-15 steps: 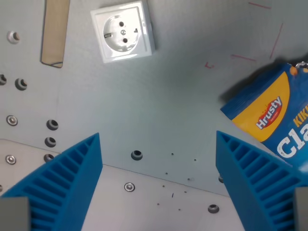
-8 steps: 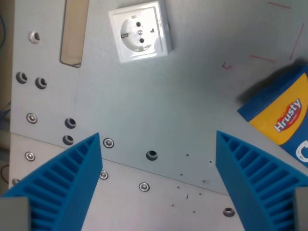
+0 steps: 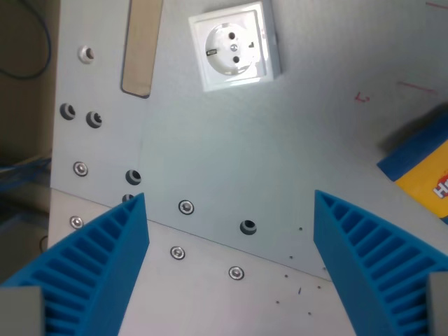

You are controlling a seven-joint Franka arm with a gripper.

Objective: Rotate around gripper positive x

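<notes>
A flat grey metal worktop (image 3: 231, 154) fills most of the wrist view, made of two plates that meet along a seam slanting down from the wrist view's left toward the lower right, with its left edge running down the frame beside a dark, shadowed gap where thin cables show. The end effector (image 3: 231, 273) hangs above this surface with its two blue ribbed plastic fingers (image 3: 94, 269) spread wide at the bottom corners of the frame, gripping nothing, only bare metal showing between them. At the wrist view's right edge lies a blue and yellow snack bag (image 3: 423, 178), mostly cut off by the frame, well apart from the fingers' tips. Near the top centre sits a white square wall socket (image 3: 234, 47), lying flat on the worktop and slightly turned. To its left, a tan wooden strip (image 3: 140, 49) runs down from the top edge, just beside the socket but not touching it. Faint red pen marks (image 3: 362, 98) show on the metal toward the upper right. Small round screws and dark bolt holes (image 3: 248, 226) dot the worktop along the seam and down the left side.
</notes>
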